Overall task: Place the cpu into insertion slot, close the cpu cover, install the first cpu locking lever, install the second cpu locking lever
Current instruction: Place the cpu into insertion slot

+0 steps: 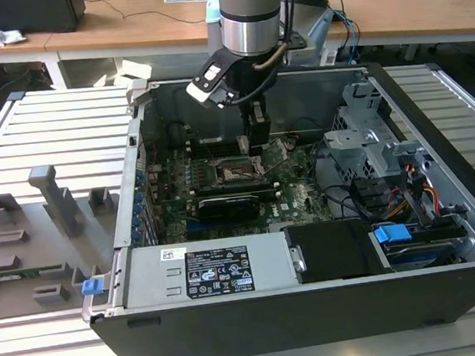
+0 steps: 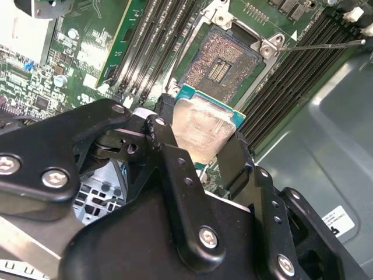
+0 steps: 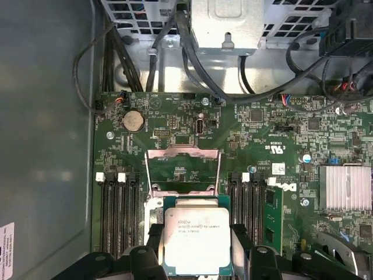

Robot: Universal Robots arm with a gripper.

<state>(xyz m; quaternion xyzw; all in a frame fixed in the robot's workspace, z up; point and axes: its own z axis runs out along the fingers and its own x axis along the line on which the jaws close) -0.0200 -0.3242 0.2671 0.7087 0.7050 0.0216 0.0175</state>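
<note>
Nearest, the end effector (image 2: 201, 149) is closed on the cpu (image 2: 205, 129), its two black fingers (image 2: 165, 137) pinching opposite edges of the chip, with the pale metal top showing between them. The chip looks light, stiff and flat. Its smooth lid would likely slip under a loose grip, so the bare side edges seem the right hold, keeping it level and its underside untouched. Just beyond it the insertion slot (image 2: 221, 61) lies open, its fine contact field exposed and probably easy to damage; the cpu is not yet seated. Past the slot the cpu cover (image 3: 182, 170) stands swung back. Black memory slots (image 3: 119, 210) flank the socket on the green motherboard (image 3: 245, 146).
</note>
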